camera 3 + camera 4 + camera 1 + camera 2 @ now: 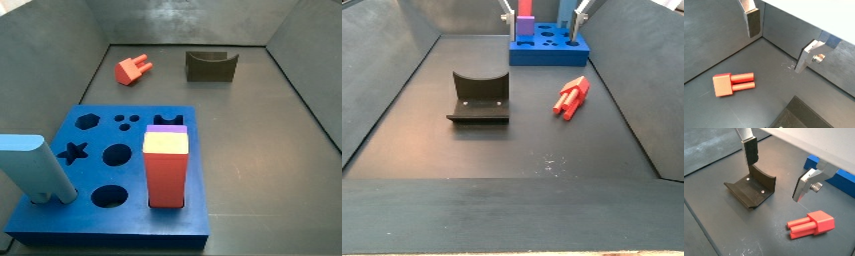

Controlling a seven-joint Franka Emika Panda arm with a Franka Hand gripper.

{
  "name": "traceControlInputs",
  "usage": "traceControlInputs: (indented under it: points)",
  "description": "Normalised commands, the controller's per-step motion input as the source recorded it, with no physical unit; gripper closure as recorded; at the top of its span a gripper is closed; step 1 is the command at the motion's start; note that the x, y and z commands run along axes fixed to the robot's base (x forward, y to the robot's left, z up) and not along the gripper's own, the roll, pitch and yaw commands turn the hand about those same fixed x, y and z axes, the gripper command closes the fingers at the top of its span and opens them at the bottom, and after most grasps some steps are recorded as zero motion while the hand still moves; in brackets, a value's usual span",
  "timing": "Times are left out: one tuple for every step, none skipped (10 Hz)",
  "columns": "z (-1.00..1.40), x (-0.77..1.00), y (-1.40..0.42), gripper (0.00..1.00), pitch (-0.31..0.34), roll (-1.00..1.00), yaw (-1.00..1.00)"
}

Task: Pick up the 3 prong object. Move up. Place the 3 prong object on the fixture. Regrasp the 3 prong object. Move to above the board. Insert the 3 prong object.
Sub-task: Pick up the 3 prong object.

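The salmon-red 3 prong object (732, 84) (811, 225) lies flat on the dark floor, apart from everything; both side views show it too (132, 69) (572, 96). The dark fixture (751, 190) (210, 66) (478, 98) stands a short way beside it. My gripper (777, 51) (775, 180) hangs open above the floor between the two, well clear of both, with nothing between its fingers. The blue board (107, 190) (549, 50) lies at one end of the bin, and a corner of it (841, 178) shows in a wrist view.
A tall red block with a yellow top (164, 170) (525, 10) stands in the board, beside a purple block. A pale blue post (38, 168) rises at the board's corner. Grey walls (301, 80) (396, 70) enclose the floor on all sides.
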Motion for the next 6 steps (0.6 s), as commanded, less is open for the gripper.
traceControlInputs:
  points:
    - [-0.17, 0.00, 0.18, 0.00, -0.001, 0.00, -0.45]
    - [-0.40, -0.01, 0.00, 0.00, -0.067, 0.00, -1.00]
    - [-0.41, -0.05, 0.04, 0.00, -0.060, 0.00, -0.96]
    - [-0.46, -0.12, 0.04, 0.00, -0.056, 0.01, -0.95]
    - [-0.52, -0.19, 0.03, 0.00, -0.054, 0.03, -0.95]
    - [-0.53, -0.19, 0.03, 0.00, -0.050, 0.02, -0.95]
